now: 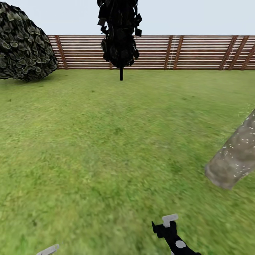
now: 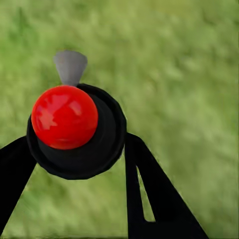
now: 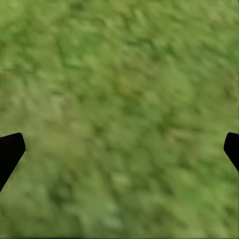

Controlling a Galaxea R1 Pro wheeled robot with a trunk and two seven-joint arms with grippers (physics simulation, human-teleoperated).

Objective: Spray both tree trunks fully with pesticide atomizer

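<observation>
Left pincer (image 2: pixel 74 157) is clamped on the pesticide atomizer (image 2: pixel 74 130), held above the lawn (image 2: pixel 189 74). Right pincer (image 3: pixel 119 149) is spread wide and empty. The bottle is probably light, stiff, slick plastic, so grip the body and keep the trigger free.

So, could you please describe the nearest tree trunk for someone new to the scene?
Find the brown slatted fence behind the lawn, then come forward along the head view's right edge. A thick, leaning grey-brown trunk stands there. Unlike the dark thin-stemmed tree and round bush by the fence, it is bare and dotted with pale specks.
</observation>
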